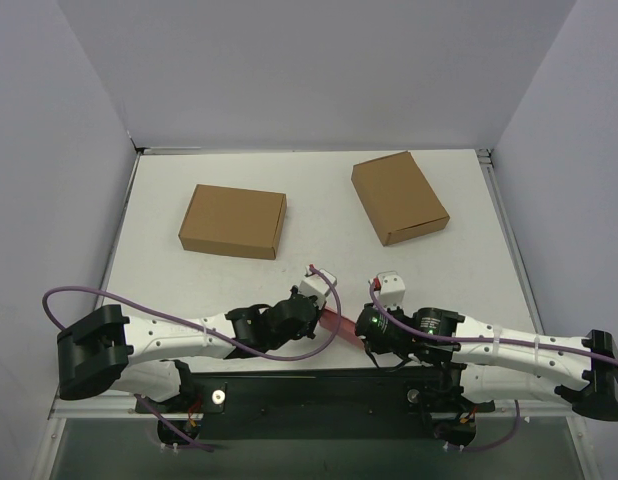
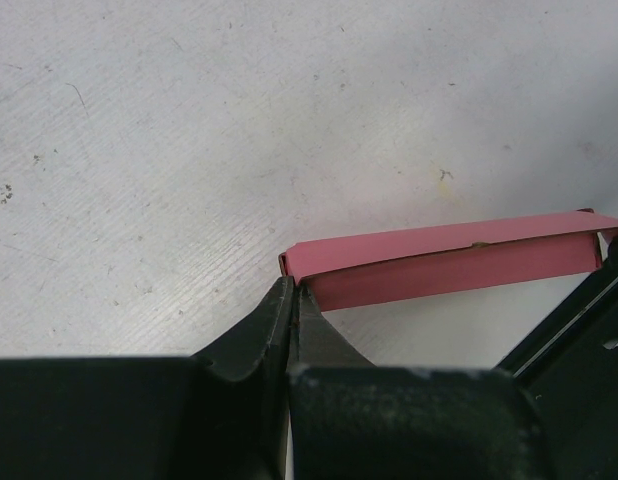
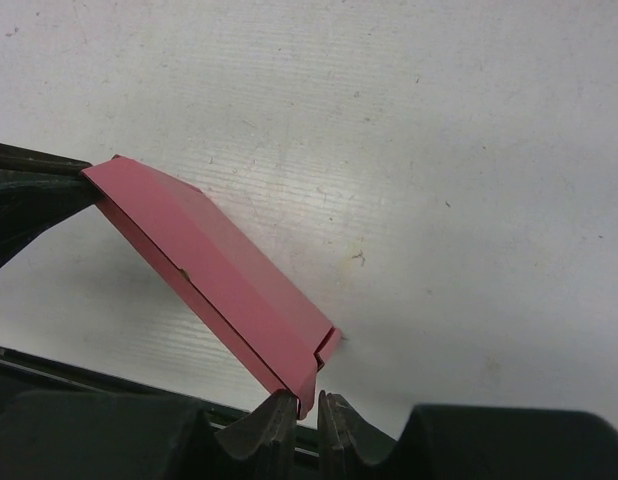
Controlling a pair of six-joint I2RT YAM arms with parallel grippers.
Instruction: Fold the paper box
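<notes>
Left hand and right hand pinch the paper box.

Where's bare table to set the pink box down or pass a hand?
Free: gap between left brown box and right brown box; table near-right, in front of that box. Crowded: near centre, where left gripper and right gripper pinch the paper box.

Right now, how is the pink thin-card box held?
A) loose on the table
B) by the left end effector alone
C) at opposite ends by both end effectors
C: the left end effector and the right end effector each pinch one end of the pink thin-card box.
</notes>
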